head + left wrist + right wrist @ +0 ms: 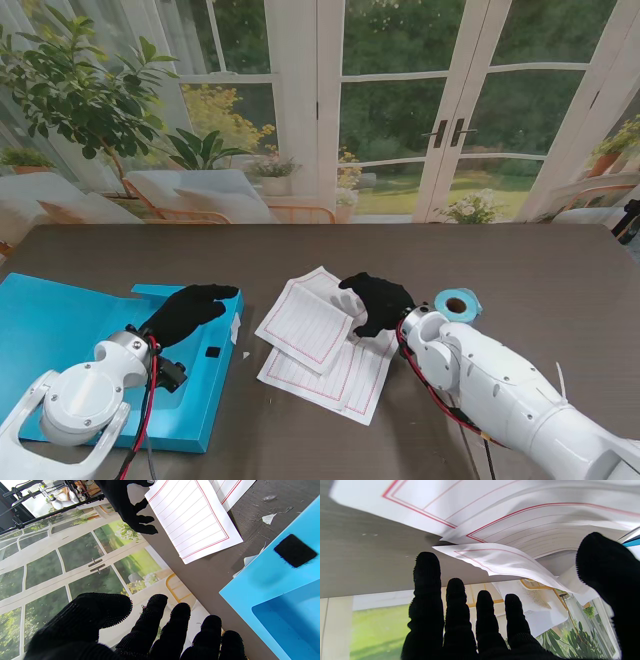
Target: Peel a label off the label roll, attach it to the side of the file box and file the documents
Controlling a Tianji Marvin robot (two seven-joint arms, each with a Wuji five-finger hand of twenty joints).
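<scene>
The open blue file box (100, 340) lies at the left, with a black fastener square (295, 551) on its flap. My left hand (190, 310) hovers over the box's right part, open and holding nothing; its fingers (160, 620) are spread. A white slip (235, 328) sits at the box's right edge. The lined documents (320, 345) lie fanned at the table's middle. My right hand (375, 300) is over their far right corner, open; a curled sheet edge (500, 560) rises between its fingers (467, 605) and thumb (607, 562). The teal label roll (458, 304) stands just right of that hand.
Small white paper scraps (268, 518) lie on the dark table (520, 260) between the box and the documents. My right forearm (500, 390) crosses the near right part of the table. A printed garden backdrop stands behind the far edge.
</scene>
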